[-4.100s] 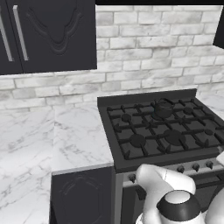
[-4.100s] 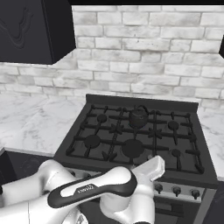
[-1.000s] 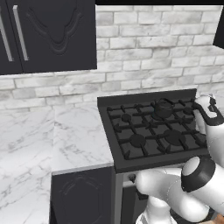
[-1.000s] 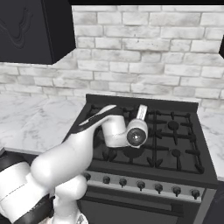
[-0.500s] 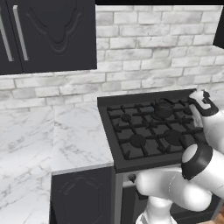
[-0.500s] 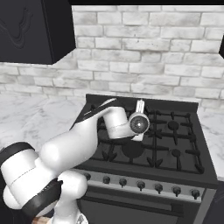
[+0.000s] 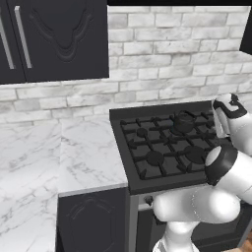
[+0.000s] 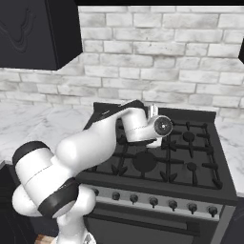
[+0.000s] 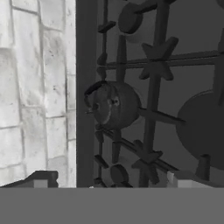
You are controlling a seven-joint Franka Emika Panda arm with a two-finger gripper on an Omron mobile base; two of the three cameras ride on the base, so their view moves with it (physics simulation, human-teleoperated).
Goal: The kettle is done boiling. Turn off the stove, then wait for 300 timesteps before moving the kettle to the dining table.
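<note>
The small black kettle [image 7: 183,120] sits on a back burner of the black stove [image 7: 147,170]. In the hand view the kettle [image 9: 111,105] lies ahead of my gripper [image 9: 111,183], well apart from it, and the picture is rolled onto its side. My fingertips [image 9: 42,178] stand wide apart with nothing between them, so the gripper is open. From the right base view my arm reaches over the stove [image 8: 193,159] and the gripper [image 8: 153,112] points at the back wall, hiding the kettle. A row of dark knobs [image 8: 153,202] runs along the silver front strip. The dining table is out of view.
A white brick wall [image 7: 162,64] rises right behind the stove. A marble counter [image 7: 54,152] over black cabinet doors lies to its left, and another counter end [image 8: 233,138] to its right. Black wall cabinets [image 7: 54,39] hang above the left counter.
My arm has risen from low in front of the stove and swung over the grates. Over the last second the hand crept toward the back wall. The kettle has stayed put.
</note>
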